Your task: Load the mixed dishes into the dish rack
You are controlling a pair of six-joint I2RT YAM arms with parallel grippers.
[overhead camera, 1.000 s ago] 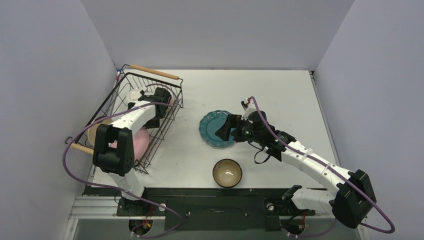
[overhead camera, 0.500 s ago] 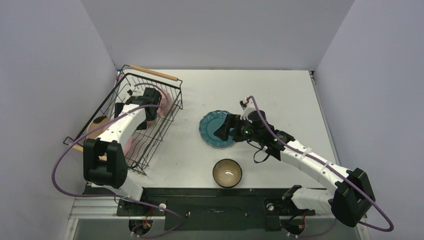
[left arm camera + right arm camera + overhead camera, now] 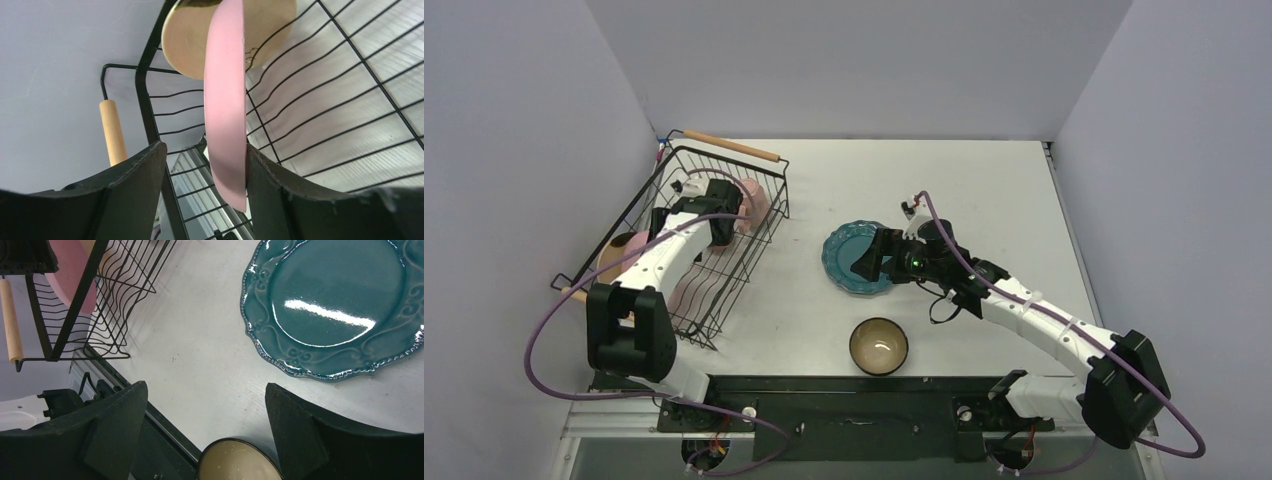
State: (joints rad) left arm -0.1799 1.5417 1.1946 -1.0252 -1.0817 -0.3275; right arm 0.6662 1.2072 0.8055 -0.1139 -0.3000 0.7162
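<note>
The black wire dish rack (image 3: 764,228) stands at the left. My left gripper (image 3: 716,228) is inside it, half open and closing. In the left wrist view (image 3: 202,150) the pink plate (image 3: 225,100) stands on edge between the jaws, against the right finger and apart from the left one. The cream plate (image 3: 187,40) stands behind it. A pink mug (image 3: 755,200) sits at the rack's far end. The teal scalloped plate (image 3: 842,258) lies flat on the table. My right gripper (image 3: 871,258) hovers over it, open and empty (image 3: 206,386). The dark bowl (image 3: 879,346) sits near the front edge.
The rack's wooden handles show at the far end (image 3: 733,144) and the near left (image 3: 112,131). In the right wrist view the teal plate (image 3: 335,300) is at upper right, the bowl (image 3: 237,462) is below the fingers, and the rack (image 3: 100,300) is at upper left. Grey walls enclose the table.
My left arm swung left and its gripper rose and shifted left inside the rack along the pink plate. My right gripper stayed over the teal plate.
</note>
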